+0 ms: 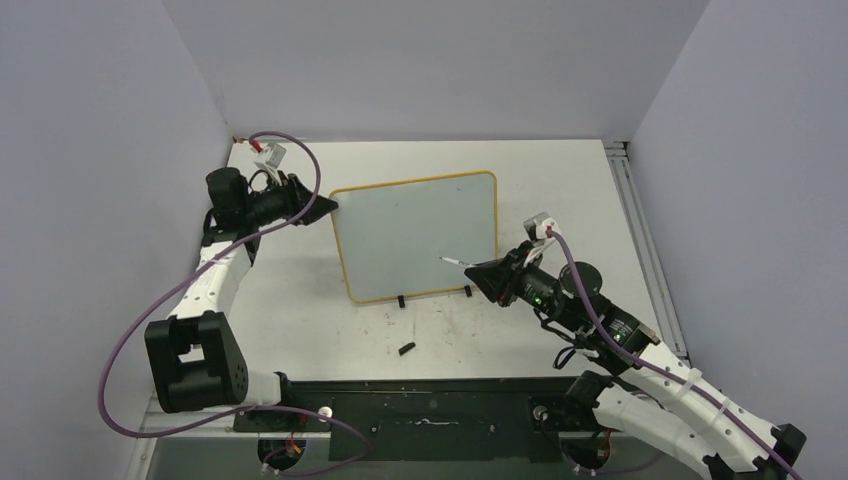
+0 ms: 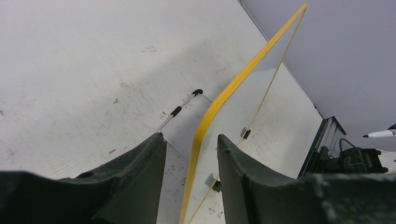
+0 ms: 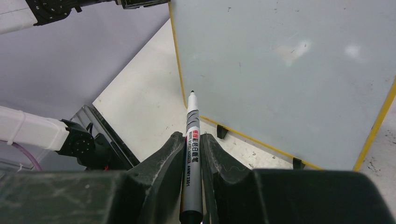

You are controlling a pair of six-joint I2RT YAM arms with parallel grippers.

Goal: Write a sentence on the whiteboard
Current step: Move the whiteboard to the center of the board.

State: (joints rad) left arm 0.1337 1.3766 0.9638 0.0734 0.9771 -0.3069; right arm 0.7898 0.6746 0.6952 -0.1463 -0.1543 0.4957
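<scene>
Propped on the white table (image 1: 560,180) at the centre of the top view, the whiteboard (image 1: 415,235) is seen as a small pale grey-white glossy panel with rounded corners. It is edged by a thin yellow-orange frame and carried on two small black clip feet (image 1: 400,301) along its lower edge. A few faint smudges and specks are seen on its surface in the right wrist view. A thin wire prop (image 2: 182,109) is visible beside it in the left wrist view.

The board's left edge is straddled by the left pincer (image 1: 330,205), whose jaws are set apart with the yellow frame between them and a gap on each side.

A marker (image 3: 192,121) is clamped in the right pincer (image 3: 191,135), its black tip pointed at the lower right part of the board; whether the tip touches cannot be told. A red label with Chinese characters is carried on the marker's grey barrel, followed by small print ending in what looks like "2301".

A small black piece (image 1: 405,349) lies on the table below the board.
</scene>
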